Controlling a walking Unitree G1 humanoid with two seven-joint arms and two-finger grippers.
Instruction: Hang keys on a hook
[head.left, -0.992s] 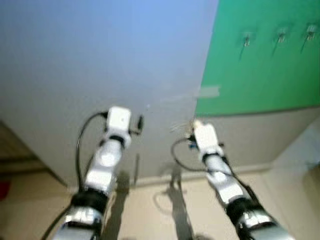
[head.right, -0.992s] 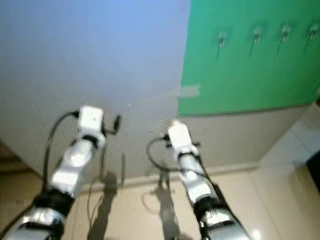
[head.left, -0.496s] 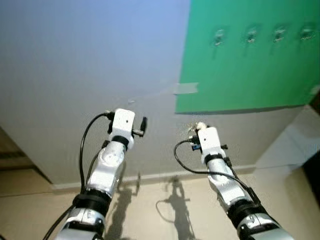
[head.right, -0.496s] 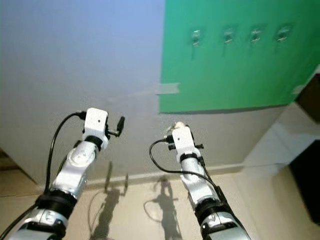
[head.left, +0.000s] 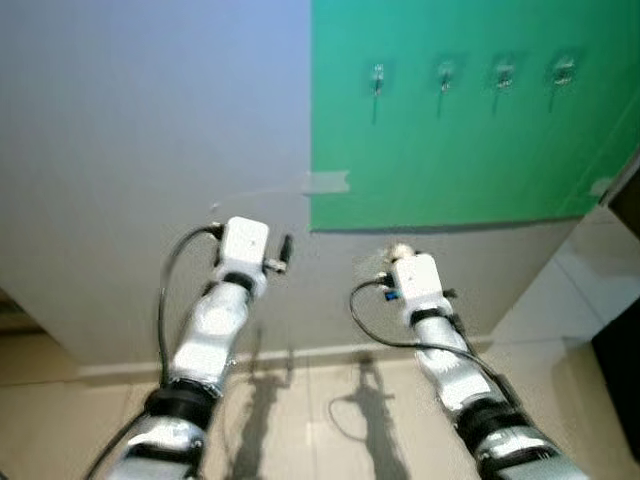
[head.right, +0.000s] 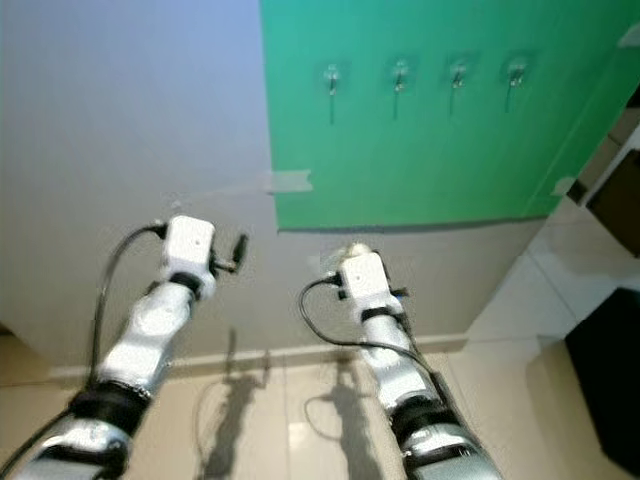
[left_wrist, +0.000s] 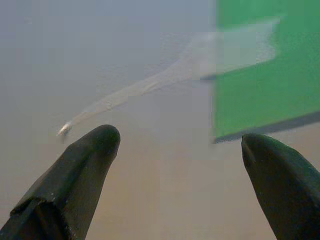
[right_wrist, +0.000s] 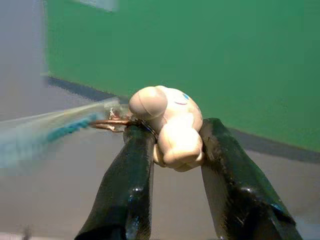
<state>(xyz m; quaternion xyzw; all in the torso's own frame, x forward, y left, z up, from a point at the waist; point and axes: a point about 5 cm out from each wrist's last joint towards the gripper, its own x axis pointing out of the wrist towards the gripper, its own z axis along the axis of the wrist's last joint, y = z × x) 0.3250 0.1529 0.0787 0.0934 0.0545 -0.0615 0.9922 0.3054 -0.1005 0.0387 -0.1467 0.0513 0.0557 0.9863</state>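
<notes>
right gripper (right_wrist: 172, 137): clamped on cream keychain figure (right_wrist: 170, 125), ring (right_wrist: 107, 122) dangling
left gripper (left_wrist: 180, 145): spread, idle
hooks (head.left: 378, 76): on green panel (head.left: 470, 150); raise, present ring squarely

The green panel (head.left: 470, 130) lies flat on the grey wall (head.left: 150, 130), and its four hooks (head.left: 378, 76) sit in a row well apart, with bare green between and below them. Nothing stands between the right pincer (right_wrist: 172, 135) and that row; open air lies above it. The left pincer (left_wrist: 175, 145), fingers spread, faces bare wall beside a strip of tape (head.left: 326, 182), which lies flat
</notes>
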